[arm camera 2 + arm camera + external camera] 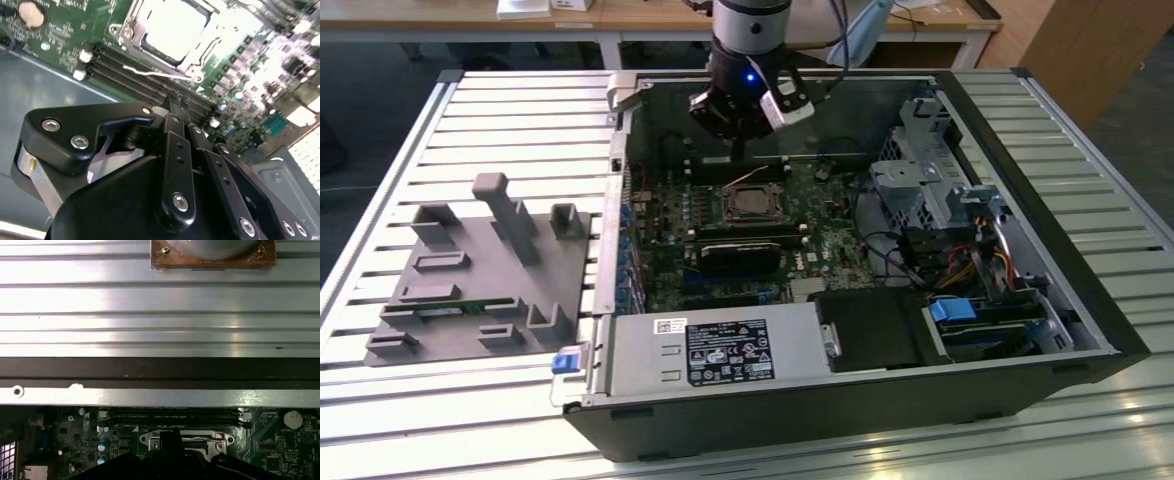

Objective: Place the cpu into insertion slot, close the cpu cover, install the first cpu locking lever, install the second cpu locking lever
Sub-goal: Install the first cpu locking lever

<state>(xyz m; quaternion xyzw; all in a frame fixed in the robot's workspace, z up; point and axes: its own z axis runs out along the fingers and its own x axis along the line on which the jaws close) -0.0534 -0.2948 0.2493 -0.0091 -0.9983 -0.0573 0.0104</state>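
Top middle, the gripper (738, 158), fingers (176, 140) together, hangs by the thin lever (160, 75) and might slip off, scratching the green board (65, 40).

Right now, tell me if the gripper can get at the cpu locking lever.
Probably yes. The gripper hangs close above the locking lever, which juts out from the cpu cover over the memory slots, and nothing stands between them.
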